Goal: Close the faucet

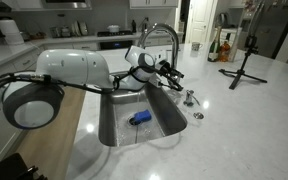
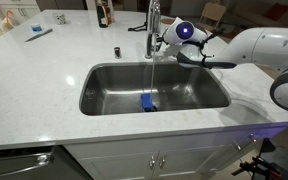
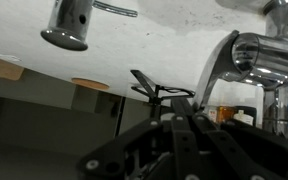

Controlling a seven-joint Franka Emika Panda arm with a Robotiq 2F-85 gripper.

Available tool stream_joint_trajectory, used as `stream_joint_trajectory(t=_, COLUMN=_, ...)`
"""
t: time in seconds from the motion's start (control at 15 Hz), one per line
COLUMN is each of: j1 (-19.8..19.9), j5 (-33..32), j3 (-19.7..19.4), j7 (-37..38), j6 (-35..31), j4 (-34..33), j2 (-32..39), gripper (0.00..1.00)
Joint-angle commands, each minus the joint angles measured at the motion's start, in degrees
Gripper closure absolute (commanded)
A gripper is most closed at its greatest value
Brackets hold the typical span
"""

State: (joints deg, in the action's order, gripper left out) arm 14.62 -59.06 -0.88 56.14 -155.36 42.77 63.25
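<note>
The faucet (image 1: pixel 160 34) is a tall chrome gooseneck tap behind the steel sink (image 1: pixel 114 128); it shows in both exterior views. A thin stream of water runs from its spout (image 2: pixel 153 20) into the basin. My gripper (image 1: pixel 167 70) is right beside the faucet's upright base, at handle height, and looks shut with nothing in it (image 2: pixel 165 43). In the wrist view the dark fingers (image 3: pixel 179 120) meet in the middle, with the chrome faucet body (image 3: pixel 256 55) close at the upper right. Whether the fingers touch the handle is hidden.
A blue object (image 2: pixel 147 102) lies on the sink floor (image 2: pixel 199 95). Small low chrome fittings (image 1: pixel 189 97) stand on the white counter by the sink. A black tripod (image 1: pixel 245 62) stands further back. A bottle (image 2: pixel 104 12) and a small black item (image 2: pixel 115 50) are on the counter.
</note>
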Motion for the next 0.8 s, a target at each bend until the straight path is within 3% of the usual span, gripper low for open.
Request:
stream_joint_trajectory(t=0.0, j1=1.02, j5=1.08, j3=2.01, j7=-4.03, j6=-2.27, j4=-3.69, j2=2.37, gripper=1.0)
stream_joint_trajectory(t=0.73, j1=0.41, j5=1.04, j3=5.07, j7=-8.32, j6=-1.73, j4=-7.29, j2=4.45, gripper=1.0)
